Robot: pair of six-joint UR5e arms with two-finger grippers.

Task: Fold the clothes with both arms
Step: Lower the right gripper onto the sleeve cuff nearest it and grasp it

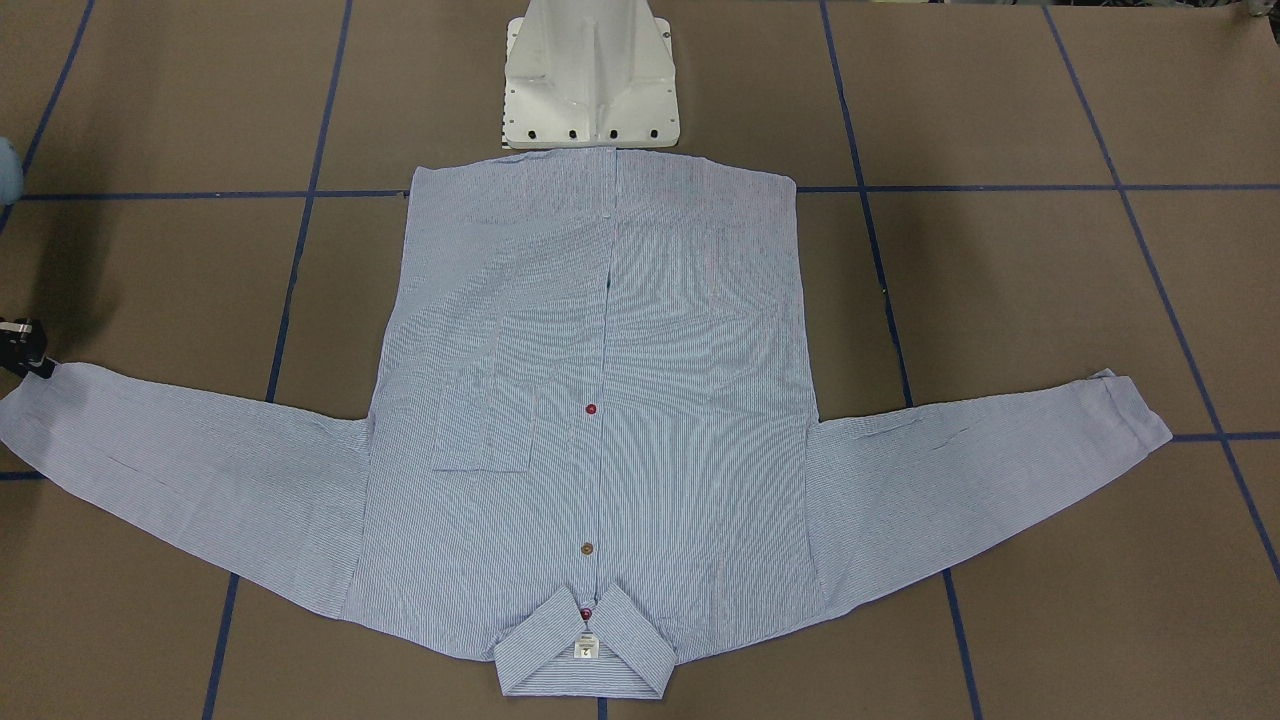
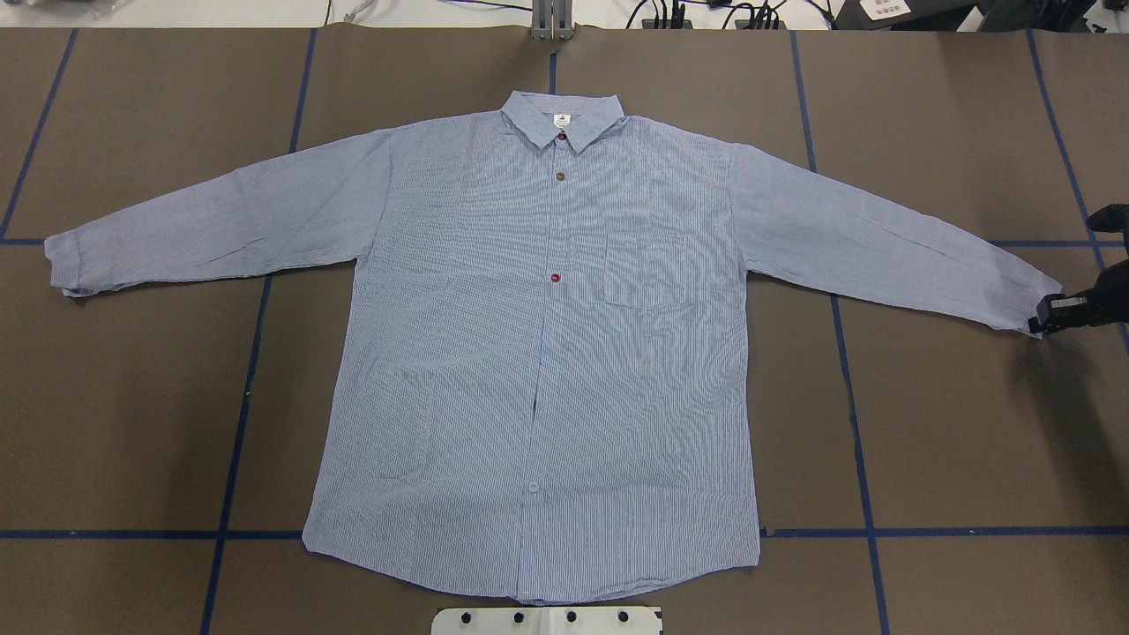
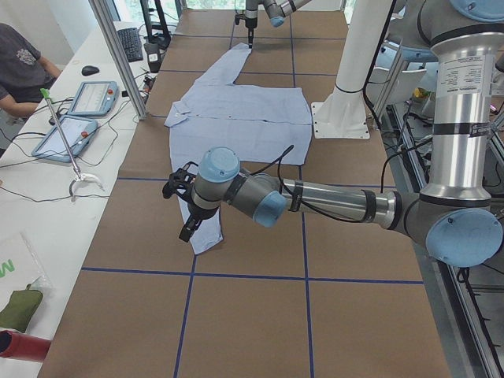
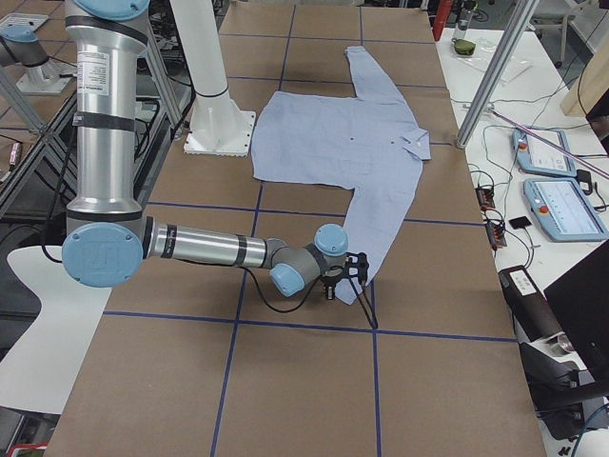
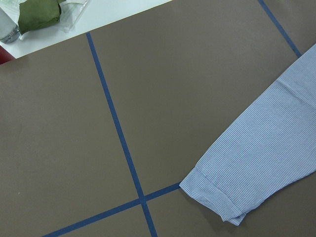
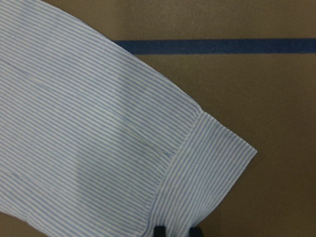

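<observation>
The light blue-and-white striped shirt (image 2: 547,353) lies flat and face up on the brown table, buttoned, with both sleeves spread wide. Its collar (image 1: 585,650) points away from the robot base. My right gripper (image 2: 1039,319) is low at the end of the right-hand sleeve cuff (image 6: 207,168). Its two fingertips (image 6: 159,231) show a narrow gap at the cuff's edge. In the exterior left view my left gripper (image 3: 189,228) hovers over the other sleeve's cuff (image 5: 217,195). I cannot tell whether it is open or shut. No fingers show in the left wrist view.
The white pedestal base (image 1: 590,80) stands just behind the shirt's hem. Blue tape lines (image 2: 238,414) grid the table. A side bench holds tablets (image 3: 90,98), with a seated person (image 3: 20,63) beside it. An aluminium post (image 4: 495,76) rises at the table's far edge.
</observation>
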